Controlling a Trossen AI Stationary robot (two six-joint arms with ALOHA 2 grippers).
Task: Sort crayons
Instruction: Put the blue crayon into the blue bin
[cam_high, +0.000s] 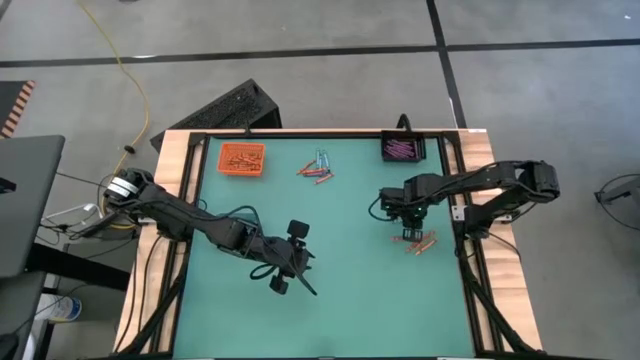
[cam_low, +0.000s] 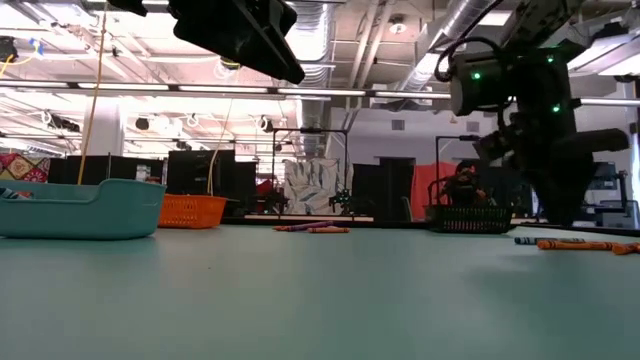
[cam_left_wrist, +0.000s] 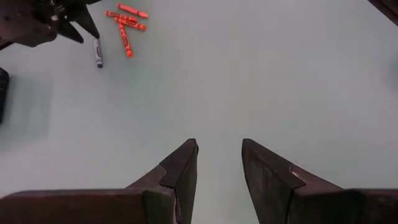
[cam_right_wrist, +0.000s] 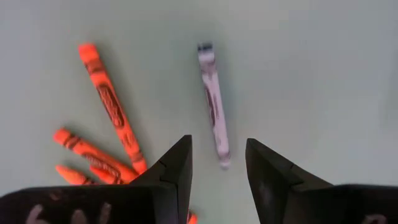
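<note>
Purple crayon (cam_right_wrist: 213, 102) just ahead of the right gripper's (cam_right_wrist: 219, 163) parted, empty jaws.

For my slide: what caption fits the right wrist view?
Right gripper open over a purple crayon, orange-red crayons beside it.

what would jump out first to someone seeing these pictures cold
The right gripper hangs open right over a purple crayon on the green table, with a fan of orange crayons lying beside it near the right edge. Along the far edge sit an orange tray of orange crayons and a black tray of purple ones. The left gripper waits open over bare table at mid-left.
</note>
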